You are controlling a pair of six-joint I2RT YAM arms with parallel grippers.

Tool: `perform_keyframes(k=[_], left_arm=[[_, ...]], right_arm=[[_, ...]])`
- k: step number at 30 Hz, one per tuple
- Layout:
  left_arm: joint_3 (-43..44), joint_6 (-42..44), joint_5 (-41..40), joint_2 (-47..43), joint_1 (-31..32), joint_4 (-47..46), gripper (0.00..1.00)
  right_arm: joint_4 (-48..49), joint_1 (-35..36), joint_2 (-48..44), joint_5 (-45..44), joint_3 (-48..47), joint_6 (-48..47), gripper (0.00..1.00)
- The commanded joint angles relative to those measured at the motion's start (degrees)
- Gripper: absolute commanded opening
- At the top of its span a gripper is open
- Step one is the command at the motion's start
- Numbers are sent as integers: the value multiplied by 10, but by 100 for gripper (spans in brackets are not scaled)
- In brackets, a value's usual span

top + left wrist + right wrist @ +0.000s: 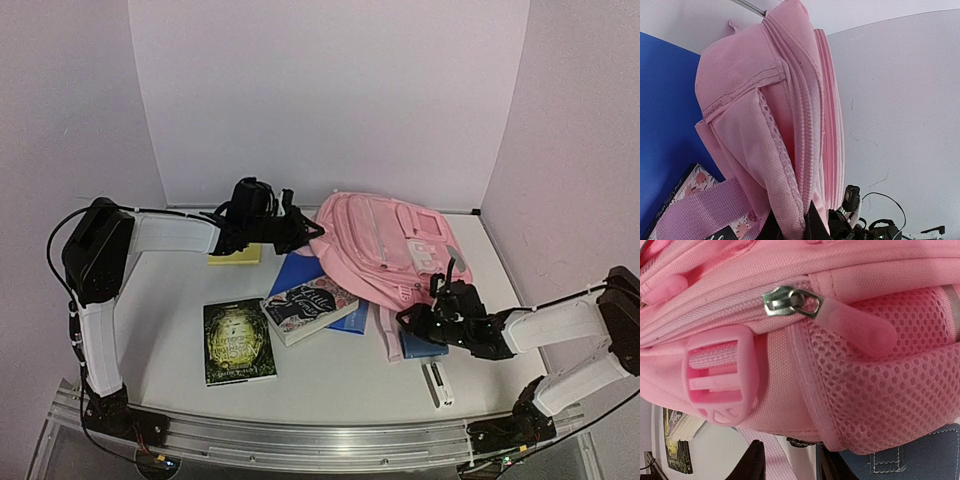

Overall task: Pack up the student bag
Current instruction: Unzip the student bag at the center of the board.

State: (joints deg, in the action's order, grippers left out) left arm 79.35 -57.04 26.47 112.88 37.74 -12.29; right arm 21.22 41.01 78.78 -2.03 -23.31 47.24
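The pink student bag (pixel 385 245) lies at the back middle of the table. My left gripper (pixel 306 238) is shut on a fold of the bag's left edge; in the left wrist view its gripper (pixel 790 226) pinches the pink fabric (pixel 755 125) beside a zip seam. My right gripper (pixel 413 320) is open at the bag's near right corner. In the right wrist view the gripper (pixel 790 462) has a pink strap (pixel 771 455) between its spread fingers, below the bag's mesh side pocket (pixel 880 390), a pink buckle (pixel 722 375) and a zip pull (pixel 850 322).
A green book (pixel 238 342) lies front left. A floral book (pixel 307 307) rests on a blue book (pixel 300 272) beside the bag. A yellow notepad (pixel 235 258) is behind them. A blue denim pouch (pixel 425 346) and a small white object (pixel 438 383) lie by the right gripper.
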Motion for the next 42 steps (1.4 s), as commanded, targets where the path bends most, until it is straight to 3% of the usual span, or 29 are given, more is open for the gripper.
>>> perform_keyframes(k=[1,17,24,33,42], left_arm=[[20,1,17,-56,2,-50,0],[9,13,11,-70,2,-27,0],[-19,24,3,-78,2,-26,0],[-61,35,-9,-62,2,-24,0],[-67,44,10,-40,3,-15,0]], right_arm=[[66,-1,25,-51,1,7,34],[65,3,93,-108,-18,26,33],[66,12,79,-85,-36,-4,0],[67,62,24,-4,-34,-29,0],[62,122,74,64,-130,-49,0]])
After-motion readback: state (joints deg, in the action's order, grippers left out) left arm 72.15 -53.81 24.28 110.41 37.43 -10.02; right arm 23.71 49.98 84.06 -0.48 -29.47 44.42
